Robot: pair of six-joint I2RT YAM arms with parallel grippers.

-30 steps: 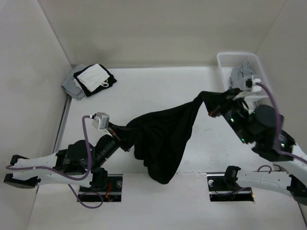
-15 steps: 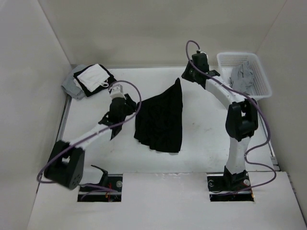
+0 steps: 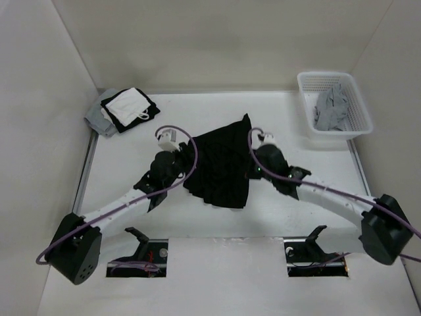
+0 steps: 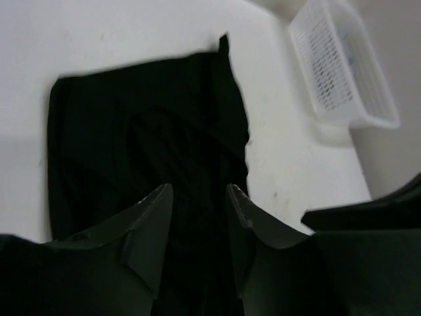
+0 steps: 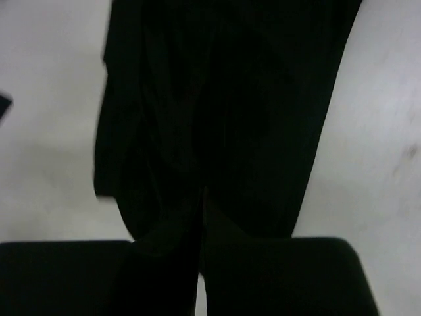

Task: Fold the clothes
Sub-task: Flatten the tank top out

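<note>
The black clothes [image 3: 220,164] lie flat in a rough, narrow fold at the middle of the table, one corner pointing to the far side. My left gripper [image 3: 176,166] sits at their left edge. In the left wrist view it [image 4: 198,189] stands open above the dark fabric [image 4: 145,131], nothing between the fingers. My right gripper [image 3: 251,172] is at the right edge. In the right wrist view its [image 5: 202,191] jaws are pressed together over the cloth [image 5: 223,99]; whether they pinch any fabric is too dark to tell.
A white basket [image 3: 332,76] holding a grey garment [image 3: 332,108] stands at the far right; it also shows in the left wrist view [image 4: 335,72]. A pile of grey, white and black clothes [image 3: 125,108] lies at the far left corner. Walls enclose the table.
The garment, stretched in the air between both grippers a second ago, now lies on the table. The left gripper has opened. The right arm swung from the far end to the garment's right edge.
</note>
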